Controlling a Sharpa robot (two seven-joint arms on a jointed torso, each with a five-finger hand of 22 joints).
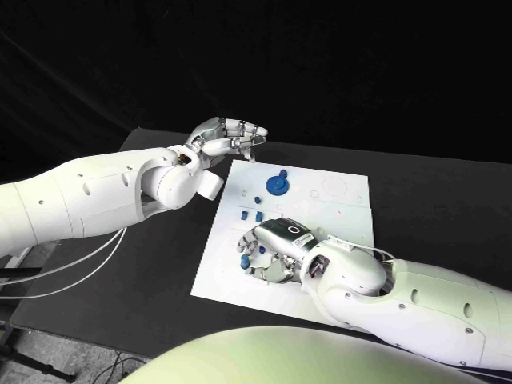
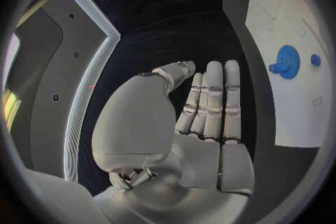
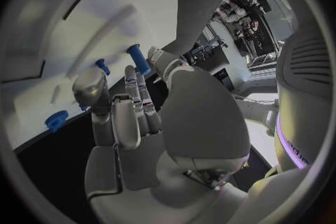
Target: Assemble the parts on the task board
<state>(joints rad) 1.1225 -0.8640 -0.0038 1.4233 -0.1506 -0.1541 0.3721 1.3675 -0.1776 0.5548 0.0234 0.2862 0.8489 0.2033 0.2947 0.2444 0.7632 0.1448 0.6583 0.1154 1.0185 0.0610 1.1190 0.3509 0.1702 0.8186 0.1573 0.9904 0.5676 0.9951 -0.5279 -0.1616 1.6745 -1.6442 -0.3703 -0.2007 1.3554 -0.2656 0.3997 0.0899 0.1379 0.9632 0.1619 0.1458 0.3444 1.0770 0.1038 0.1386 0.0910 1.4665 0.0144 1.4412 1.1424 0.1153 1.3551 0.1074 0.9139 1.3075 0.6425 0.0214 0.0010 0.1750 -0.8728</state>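
The white task board (image 1: 337, 216) lies in the middle of the black table. A blue gear (image 1: 278, 186) stands on its far part, and the left wrist view shows this gear (image 2: 286, 59) with a small blue piece (image 2: 316, 59) beside it. Small blue parts (image 1: 253, 214) lie along the board's left side. My right hand (image 1: 274, 250) reaches down over the board's near left part, fingers spread above more blue parts (image 1: 243, 262). In the right wrist view, a blue peg (image 3: 138, 59) lies just past its fingertips (image 3: 130, 73), with nothing gripped. My left hand (image 1: 226, 138) hovers by the far left corner with straight fingers (image 2: 213, 101), holding nothing.
Black table (image 1: 441, 200) surrounds the board, with open room to its right. My left forearm (image 1: 106, 196) crosses the table's left side. My right forearm (image 1: 429, 300) covers the board's near right corner. White cables (image 1: 60, 276) hang past the table's left edge.
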